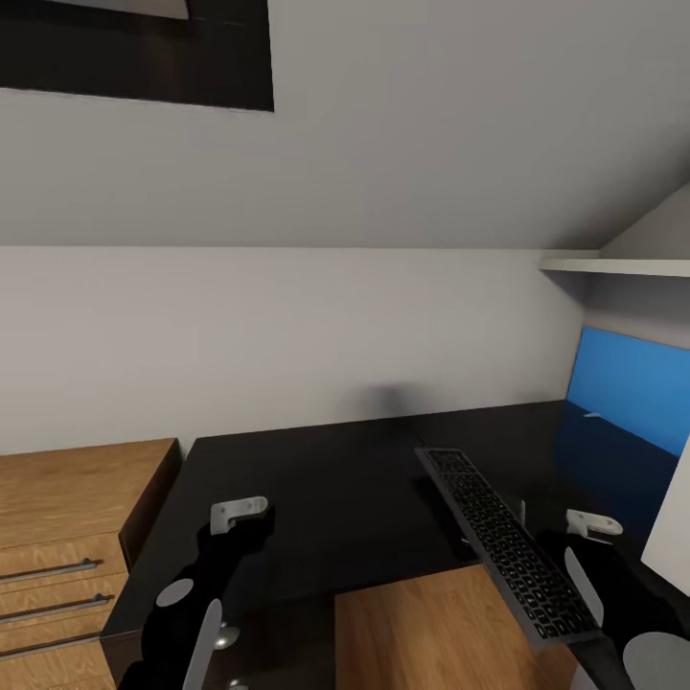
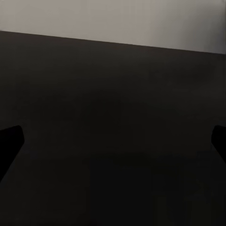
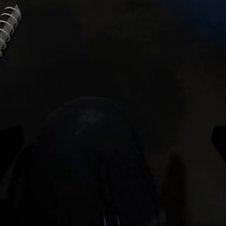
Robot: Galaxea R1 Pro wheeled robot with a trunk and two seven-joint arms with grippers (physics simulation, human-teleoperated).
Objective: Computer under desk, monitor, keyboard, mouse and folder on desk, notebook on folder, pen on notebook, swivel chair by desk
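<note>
In the head view, the black bench (image 1: 326,498) sits against the pale grey wall (image 1: 287,326) of the bedroom. The keyboard (image 1: 506,541) lies on the bench at a slant, and its near end sticks out past the front edge over the wood floor (image 1: 412,632). The left gripper (image 1: 240,515) hovers over the bench, well apart from the keyboard. The right gripper (image 1: 589,525) is to the right of the keyboard, near it and low over the bench. A blue wall panel (image 1: 628,388) stands at the right end of the bench, under a white shelf (image 1: 613,266). A light wood drawer chest (image 1: 67,537) stands just beside the bench on the left. In the left wrist view, the left gripper (image 2: 113,141) is open, with its dark fingertips (image 2: 10,139) far apart at the two edges and nothing between them, over the black bench top (image 2: 113,117). In the right wrist view, the right gripper (image 3: 113,141) is open too, with its fingertips (image 3: 10,141) wide apart. The small round black mouse (image 3: 94,155) sits on the bench between them, and nothing touches it. A bit of white spiral wire (image 3: 8,26) shows in one corner.
</note>
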